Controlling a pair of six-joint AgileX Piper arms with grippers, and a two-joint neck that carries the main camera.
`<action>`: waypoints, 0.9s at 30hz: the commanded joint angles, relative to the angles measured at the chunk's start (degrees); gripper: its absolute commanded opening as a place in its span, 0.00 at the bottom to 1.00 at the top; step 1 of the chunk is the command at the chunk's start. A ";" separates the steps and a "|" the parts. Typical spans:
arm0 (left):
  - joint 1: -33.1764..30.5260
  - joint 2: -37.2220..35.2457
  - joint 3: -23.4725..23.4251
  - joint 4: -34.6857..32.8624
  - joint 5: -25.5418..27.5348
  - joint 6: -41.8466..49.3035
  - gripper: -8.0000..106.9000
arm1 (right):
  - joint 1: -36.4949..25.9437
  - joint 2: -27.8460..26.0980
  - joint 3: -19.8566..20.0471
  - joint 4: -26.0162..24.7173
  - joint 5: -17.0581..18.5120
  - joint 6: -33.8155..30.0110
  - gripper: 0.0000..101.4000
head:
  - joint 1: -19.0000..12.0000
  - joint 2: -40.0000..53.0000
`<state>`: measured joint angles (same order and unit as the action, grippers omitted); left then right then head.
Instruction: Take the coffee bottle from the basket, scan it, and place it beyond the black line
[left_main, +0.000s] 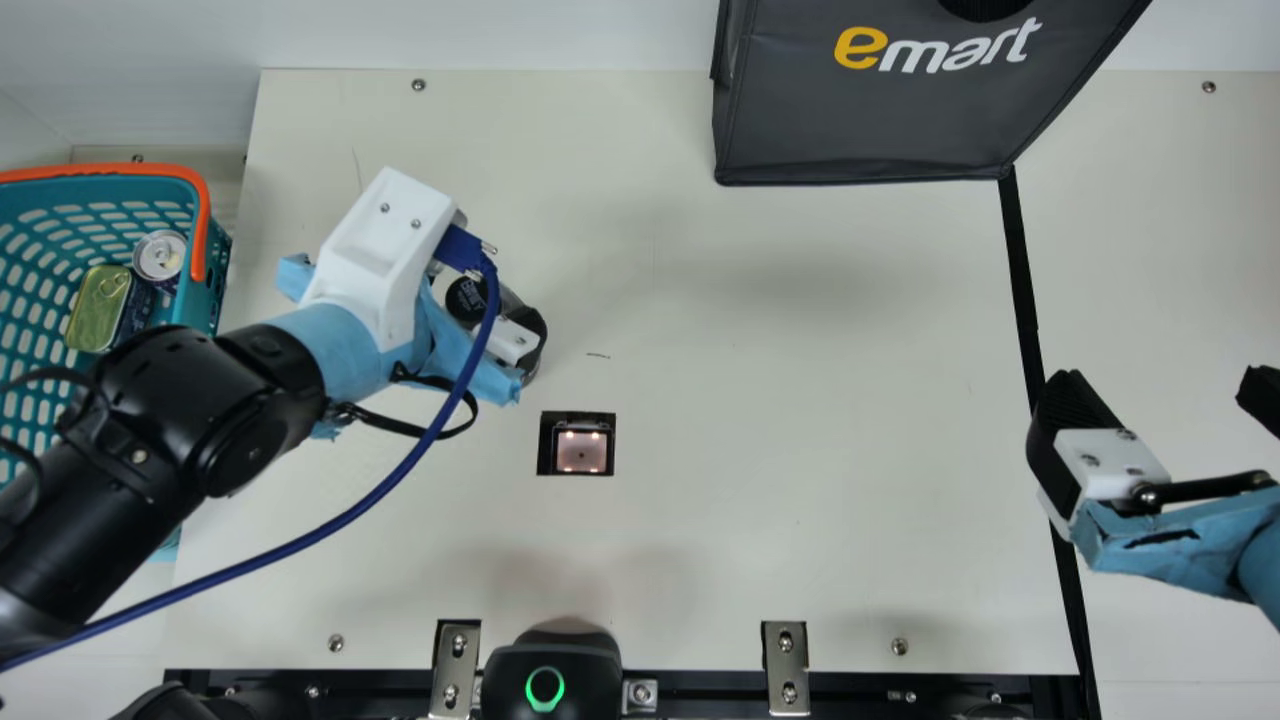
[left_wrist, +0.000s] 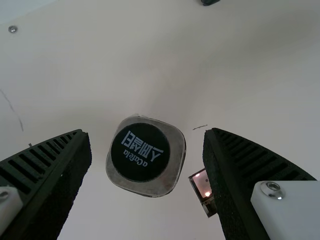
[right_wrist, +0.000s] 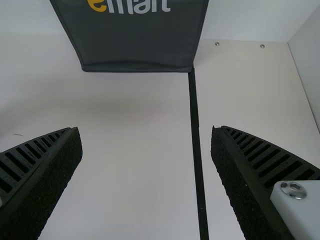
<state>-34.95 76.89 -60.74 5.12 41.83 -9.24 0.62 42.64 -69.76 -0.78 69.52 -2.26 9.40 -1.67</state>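
My left gripper (left_main: 515, 335) is over the left part of the table in the main view, partly covered by its own wrist. The coffee bottle (left_main: 466, 298) with its black cap stands there between the fingers. In the left wrist view the bottle (left_wrist: 142, 155) is upright between the parted fingers of my left gripper (left_wrist: 147, 137), with a gap on each side. My right gripper (left_main: 1165, 395) stands open over the black line (left_main: 1022, 290); in the right wrist view nothing is between the fingers of the right gripper (right_wrist: 146, 132). The basket (left_main: 215, 270) is at the far left.
A scanner window (left_main: 581, 448) is set in the table (left_main: 780, 400) near the left gripper. A can (left_main: 160, 257) and a tin (left_main: 99, 307) lie in the basket. At the back stands a dark bag (left_main: 870, 110). A black device (left_main: 550, 670) sits at the front edge.
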 joint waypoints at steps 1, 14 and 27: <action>-0.22 0.07 -0.05 0.39 0.06 -1.22 0.85 | 0.00 0.00 0.00 0.00 0.00 0.00 0.90 | -1.48 0.09; -2.98 1.15 -0.82 3.67 0.88 -8.62 0.85 | 0.00 0.00 0.00 0.00 0.00 0.00 0.90 | -1.48 0.09; -4.81 2.04 -0.60 7.35 1.58 -14.53 0.27 | 0.00 0.00 0.00 0.00 0.00 0.00 0.90 | -1.48 0.09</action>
<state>-39.73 78.87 -61.50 12.37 43.31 -23.51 0.62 42.64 -69.76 -0.78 69.52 -2.26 9.40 -1.67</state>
